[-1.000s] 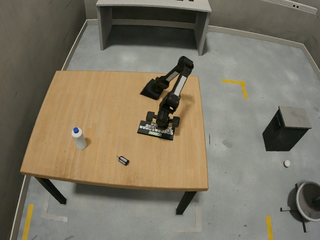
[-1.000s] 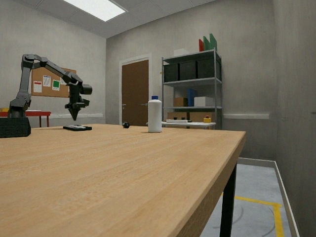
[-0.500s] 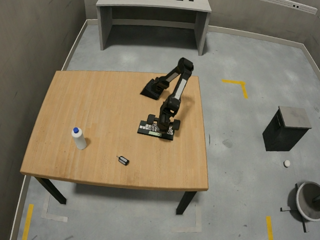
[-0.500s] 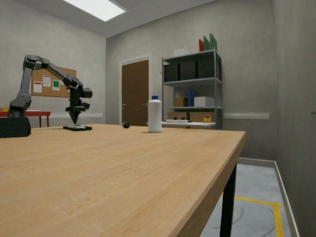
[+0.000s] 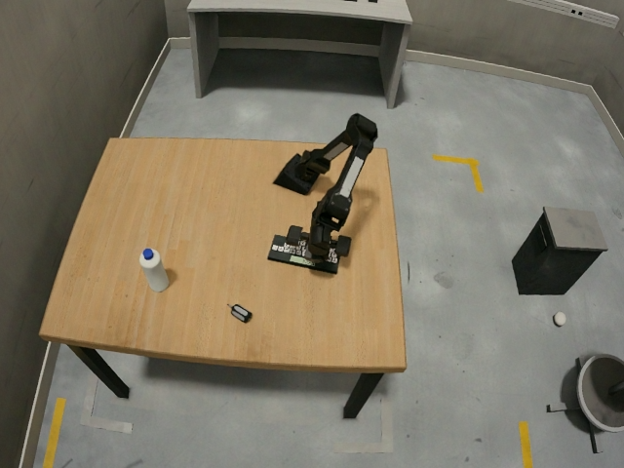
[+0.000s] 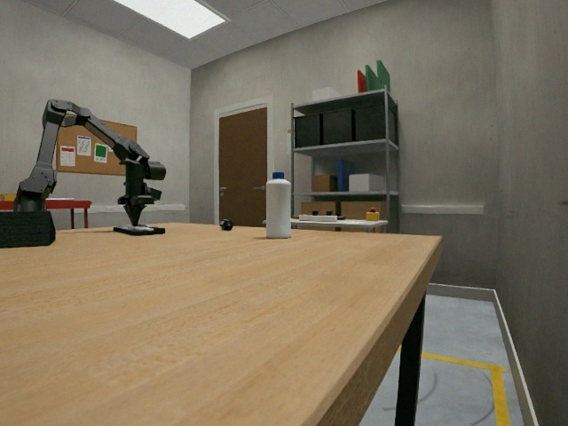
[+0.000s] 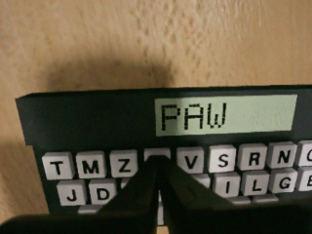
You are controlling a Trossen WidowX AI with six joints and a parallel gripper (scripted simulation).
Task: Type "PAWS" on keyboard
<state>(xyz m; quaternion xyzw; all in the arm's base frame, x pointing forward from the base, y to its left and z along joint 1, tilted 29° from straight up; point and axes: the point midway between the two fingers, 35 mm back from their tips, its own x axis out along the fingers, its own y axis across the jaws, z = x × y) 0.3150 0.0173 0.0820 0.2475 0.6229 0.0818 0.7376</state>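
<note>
A small black keyboard (image 5: 280, 254) (image 6: 151, 232) (image 7: 88, 122) with white keys lies on the wooden table (image 5: 175, 201). Its green display (image 7: 263, 113) (image 5: 302, 260) reads "PAW". My gripper (image 7: 157, 162) (image 5: 316, 252) (image 6: 134, 222) is shut and empty, with its fingertips pressed down on the key between Z (image 7: 124, 165) and V (image 7: 191, 161) in the top row. That key is mostly hidden by the fingers. The S key (image 7: 222, 159) is two keys to the right of the fingertips.
A white bottle (image 5: 153, 270) (image 6: 278, 204) with a blue cap stands on the table's left part. A small black object (image 5: 241, 313) (image 6: 225, 224) lies near the front. The arm's base (image 5: 297, 174) (image 6: 25, 227) sits at the table's back.
</note>
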